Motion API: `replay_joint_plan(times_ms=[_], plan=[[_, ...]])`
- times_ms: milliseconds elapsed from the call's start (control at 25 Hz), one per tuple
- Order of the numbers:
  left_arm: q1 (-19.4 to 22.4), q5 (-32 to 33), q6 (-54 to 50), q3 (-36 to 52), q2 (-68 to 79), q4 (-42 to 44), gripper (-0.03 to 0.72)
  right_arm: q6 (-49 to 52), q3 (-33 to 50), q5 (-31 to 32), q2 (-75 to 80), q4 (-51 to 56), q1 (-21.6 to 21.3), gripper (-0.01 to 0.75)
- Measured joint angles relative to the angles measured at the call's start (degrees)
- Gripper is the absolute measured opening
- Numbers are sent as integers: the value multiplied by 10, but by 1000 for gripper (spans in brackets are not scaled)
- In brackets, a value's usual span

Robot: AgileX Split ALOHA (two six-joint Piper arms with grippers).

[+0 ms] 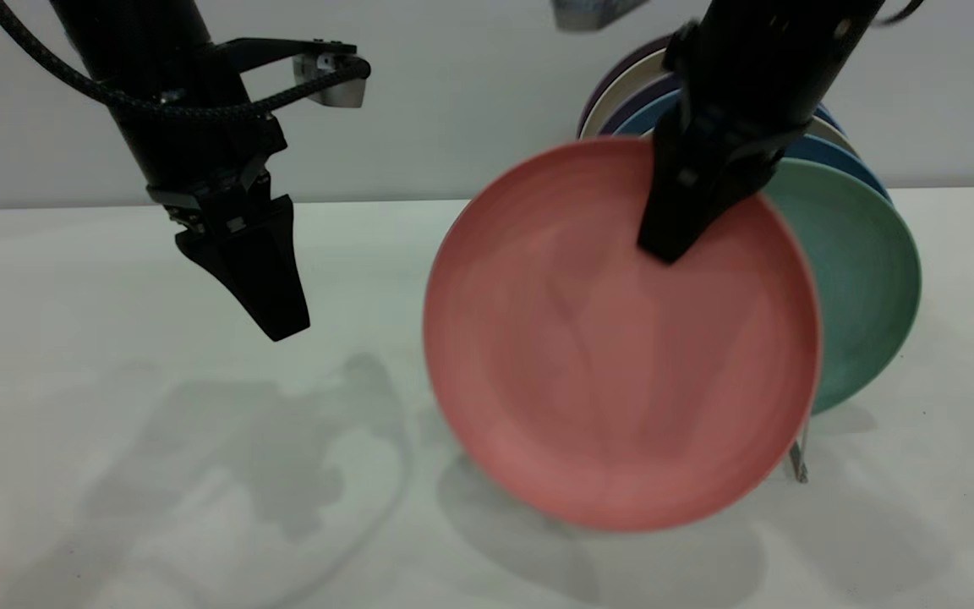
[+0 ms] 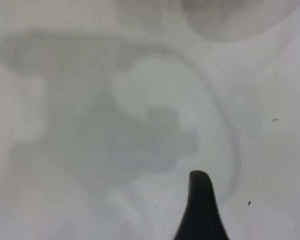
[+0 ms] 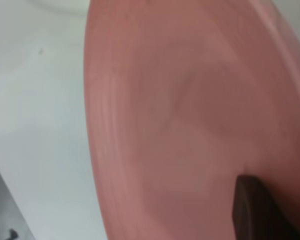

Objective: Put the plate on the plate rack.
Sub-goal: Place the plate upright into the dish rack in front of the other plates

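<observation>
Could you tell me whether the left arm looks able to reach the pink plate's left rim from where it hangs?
Probably yes. The left gripper hangs above bare table, nothing standing between it and the plate, which the right gripper holds upright by its upper rim.

The white table (image 1: 115,474) carries the plate rack (image 1: 800,461), filled with upright plates.
</observation>
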Motion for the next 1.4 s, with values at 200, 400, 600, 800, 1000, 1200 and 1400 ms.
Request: replay_joint_plan(times_ms=[200,400,600,800,1000,1200,1400], plan=[[13,-14,-1,0,0,1,582,23,0,9,-29,-61,0,101],[22,-31,-10,0,0,3,582,59,0,18,-39,-139,12,101],[23,-45,-11,0,0,3,582,111,0,19,-43,-236,54,101],[23,-50,-12,0,0,3,582,169,0,26,-61,-327,99,101],[23,-50,-13,0,0,3,582,201,0,42,-73,-386,128,101],[23,-50,-13,0,0,3,582,237,0,43,-76,-434,131,101],[23,-51,-13,0,0,4,582,262,0,43,-81,-477,132,101]])
